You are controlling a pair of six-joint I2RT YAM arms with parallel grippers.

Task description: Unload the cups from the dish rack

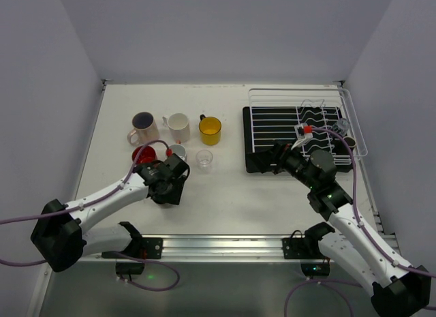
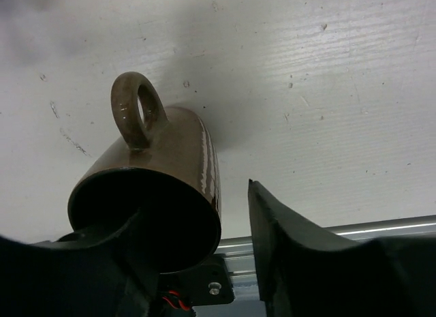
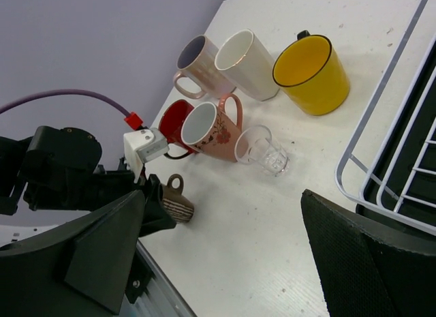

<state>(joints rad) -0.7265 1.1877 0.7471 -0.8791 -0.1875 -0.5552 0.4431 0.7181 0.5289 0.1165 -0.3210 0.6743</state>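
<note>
A dark brown cup [image 2: 170, 160] stands on the table under my left gripper [image 2: 204, 215], its handle pointing away. The jaws are open: one finger reaches into the cup's mouth, and the outer finger [image 2: 279, 242] stands off from the wall with a gap. The right wrist view shows the same cup [image 3: 176, 204] at the left gripper [image 1: 167, 186]. My right gripper [image 1: 272, 157] hangs wide open and holds nothing, at the front left corner of the white wire dish rack [image 1: 272, 119]. Two small items [image 1: 346, 131] sit at the rack's right end.
Behind the left gripper stand a cream cup [image 1: 143, 124], a white cup [image 1: 179, 126], a yellow cup [image 1: 210, 129], a red cup [image 1: 144, 155], a pinkish cup [image 1: 178, 151] and a clear glass [image 1: 204, 159]. A metal rail [image 1: 218, 245] runs along the near edge.
</note>
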